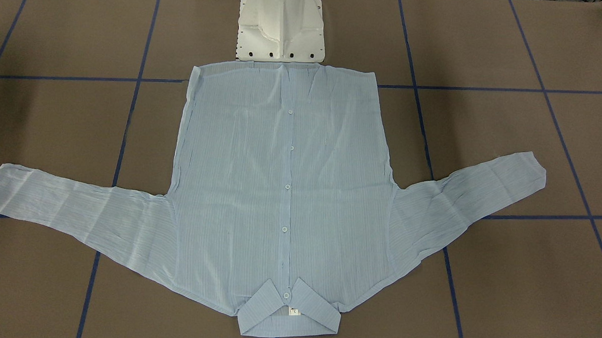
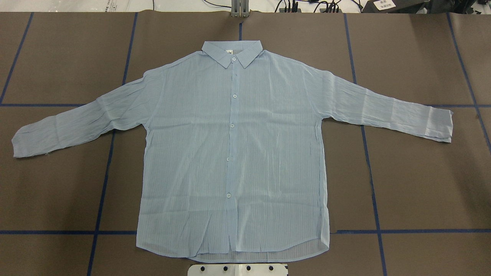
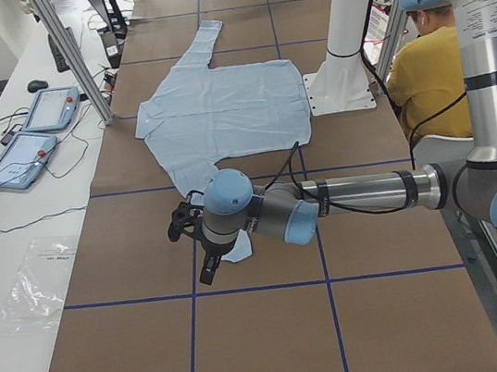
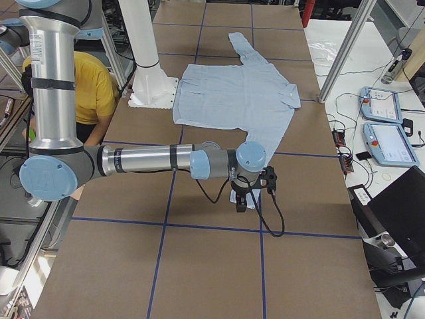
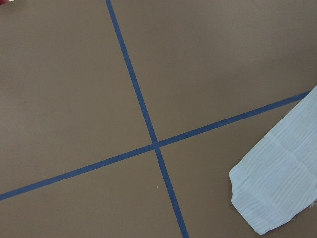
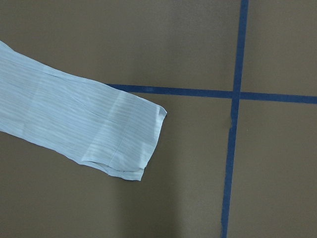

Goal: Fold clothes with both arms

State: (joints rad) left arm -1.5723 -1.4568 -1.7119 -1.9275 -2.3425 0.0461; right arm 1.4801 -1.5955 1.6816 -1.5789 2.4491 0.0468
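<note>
Well, the shirt lies flat, buttoned and front up at mid-worktop, hem by the white pedestal, sleeves spread wide. Brown surface stretches beyond both cuffs. My left end effector hangs seemingly just over one cuff, my right end effector over the other; open or closed, I cannot tell. The cloth is thin, striped and creased.

Nothing can be read with certainty. The white neck tag inside the collar of the shirt, toward the table's edge farthest from the robot, bears a small dark mark too tiny to make out. A paper label on dark equipment beyond that edge carries illegible print. The left arm has fine print on its upright tube, also unreadable.
</note>
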